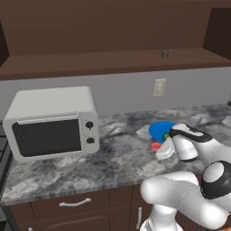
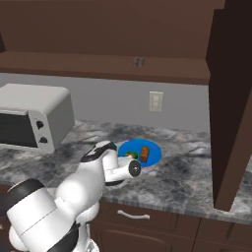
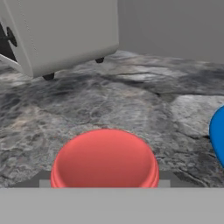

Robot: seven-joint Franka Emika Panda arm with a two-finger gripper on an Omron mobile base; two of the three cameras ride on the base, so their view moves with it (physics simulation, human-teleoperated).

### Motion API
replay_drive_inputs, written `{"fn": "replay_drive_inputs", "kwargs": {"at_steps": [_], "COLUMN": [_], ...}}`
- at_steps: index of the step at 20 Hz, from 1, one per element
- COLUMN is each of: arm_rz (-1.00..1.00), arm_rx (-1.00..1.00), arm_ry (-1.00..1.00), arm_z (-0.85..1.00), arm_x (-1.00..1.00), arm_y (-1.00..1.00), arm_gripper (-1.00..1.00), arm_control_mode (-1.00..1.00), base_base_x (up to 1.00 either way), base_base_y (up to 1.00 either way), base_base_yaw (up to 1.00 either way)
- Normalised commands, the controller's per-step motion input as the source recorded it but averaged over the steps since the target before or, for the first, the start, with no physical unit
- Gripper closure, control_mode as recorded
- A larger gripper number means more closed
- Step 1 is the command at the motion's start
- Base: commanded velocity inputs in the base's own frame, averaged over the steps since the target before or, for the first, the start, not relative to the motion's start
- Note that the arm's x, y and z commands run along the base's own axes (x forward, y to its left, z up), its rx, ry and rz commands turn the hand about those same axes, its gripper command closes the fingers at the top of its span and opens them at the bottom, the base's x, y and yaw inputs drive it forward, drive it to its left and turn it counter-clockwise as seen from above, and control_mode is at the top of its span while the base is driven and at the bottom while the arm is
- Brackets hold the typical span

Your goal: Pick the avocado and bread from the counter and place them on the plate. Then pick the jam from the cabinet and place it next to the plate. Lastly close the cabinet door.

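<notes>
Red and close under the hand camera, the jam's lid sits between the two finger tips, whose stubs flank it at the bottom corners. The gripper is low over the counter, just beside the plate. Its fingers appear to be around the jar, but whether they press on it or have already let go I cannot tell. In the left base view a sliver of red shows right beside the blue disc, so the jar is at or very near the worktop, next to the plate as the task asks.

On the plate, the avocado and the bread lie near each other, so the first part looks done. The jam step seems close to finished, pending a clear release.

Further out, the cabinet stands open, its long shelf bare except for a small greyish object. The cabinet door is swung wide at the right. Closing it is what remains. A microwave stands well to the left.
</notes>
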Motion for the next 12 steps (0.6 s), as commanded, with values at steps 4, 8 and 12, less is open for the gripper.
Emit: {"fn": "replay_drive_inputs", "kwargs": {"at_steps": [4,8,12], "arm_rz": [-0.02,-0.02,-0.02], "arm_rx": [0.00,0.00,0.00], "arm_ry": [-0.01,0.00,0.00], "arm_z": [-0.32,-0.31,-0.30], "arm_x": [0.13,0.15,0.16], "arm_y": [0.16,0.14,0.11], "arm_gripper": [1.00,1.00,1.00], "arm_control_mode": [-1.00,-1.00,-1.00], "base_base_x": [0.00,0.00,0.00], "base_base_y": [0.00,0.00,0.00], "base_base_yaw": [0.00,0.00,0.00]}}
